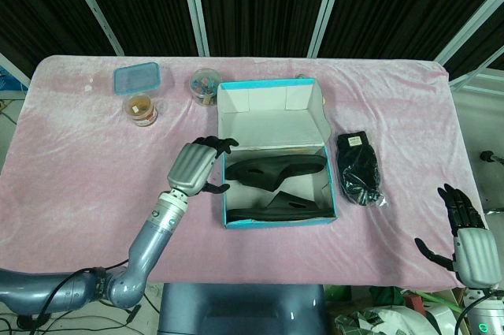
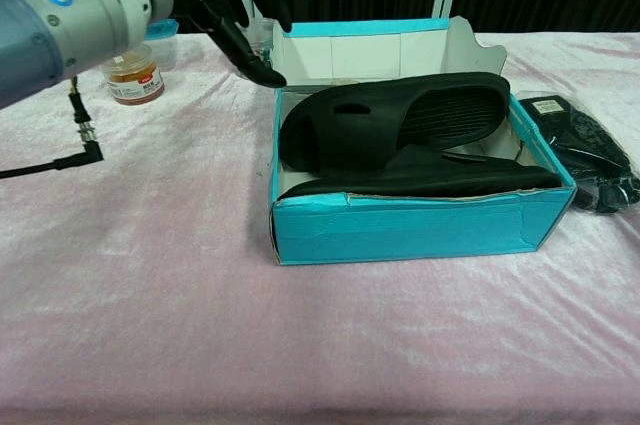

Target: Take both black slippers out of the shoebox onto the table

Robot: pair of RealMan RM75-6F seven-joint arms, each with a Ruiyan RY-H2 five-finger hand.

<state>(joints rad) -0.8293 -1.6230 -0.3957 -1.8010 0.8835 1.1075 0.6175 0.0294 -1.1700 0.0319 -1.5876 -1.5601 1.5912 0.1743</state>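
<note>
Both black slippers (image 1: 277,185) lie inside the turquoise shoebox (image 1: 276,221) at frame centre. The left hand (image 1: 197,165), fingers spread and empty, hovers at its left wall; the right hand (image 1: 466,247) is released, lower right.

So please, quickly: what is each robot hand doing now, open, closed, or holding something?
Left robot hand: open, holding nothing, beside the shoebox.
Right robot hand: open, holding nothing.
</note>
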